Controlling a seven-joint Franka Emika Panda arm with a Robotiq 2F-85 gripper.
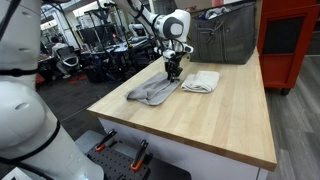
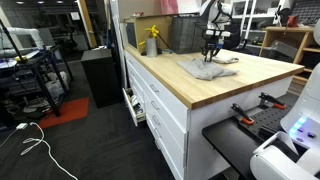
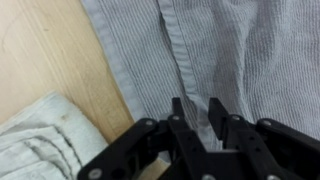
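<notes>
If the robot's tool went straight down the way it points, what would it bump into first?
The grey cloth, right under the tool. It may be touching it; depth is unclear.

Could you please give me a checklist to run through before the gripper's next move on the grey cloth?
1. Gripper above the grey cloth, on its raised seam: ok.
2. Gripper down at cloth level in both exterior views: ok.
3. Jaws closed on fabric: cannot tell; a narrow gap shows between them.
4. Folded pale towel clear of the fingers: ok.
5. Towel free of the cloth's edge: cannot tell; they lie edge to edge.
6. Cloth fully on the wooden table: ok.
</notes>
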